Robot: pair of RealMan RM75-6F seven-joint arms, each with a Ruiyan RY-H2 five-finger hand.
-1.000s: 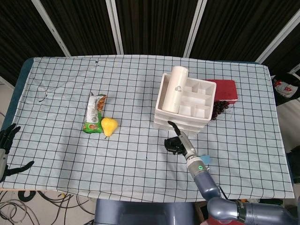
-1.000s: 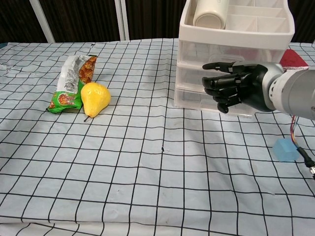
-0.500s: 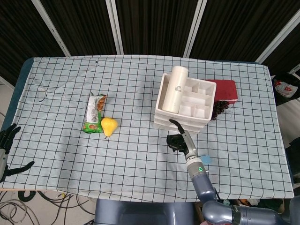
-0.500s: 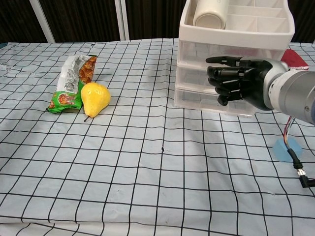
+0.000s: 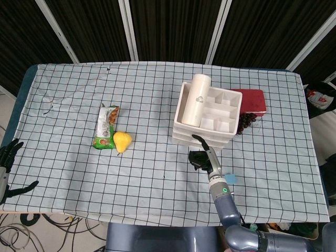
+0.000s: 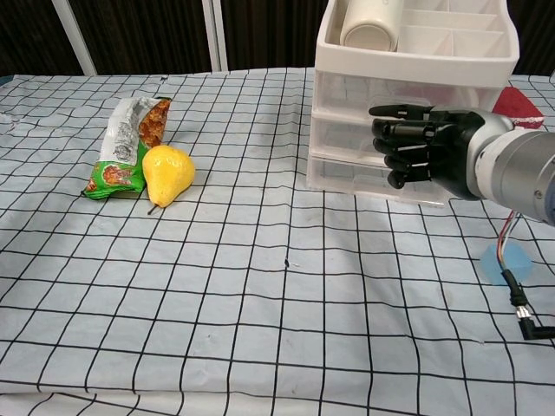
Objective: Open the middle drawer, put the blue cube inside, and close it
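The white translucent plastic three-drawer cabinet (image 6: 408,121) stands at the upper right of the chest view, its middle drawer (image 6: 347,139) not yet pulled out. The small blue cube (image 6: 506,261), matte and soft-edged, lies on the checked-cloth surface (image 6: 260,286) at the lower right, crossed by a thin cable. The right hand (image 6: 416,146), black and glossy, hovers in front of the drawer fronts with fingers apart, holding nothing; contact cannot be told. The left hand (image 5: 7,157) rests spread at the lower left edge of the head view.

Judged risks: fingers may catch the wrong drawer, since the fronts are smooth and closely stacked, or the light cabinet may slide on the cloth instead of opening, toppling the white cylindrical bottle (image 6: 368,24) lying in its compartmented top tray.
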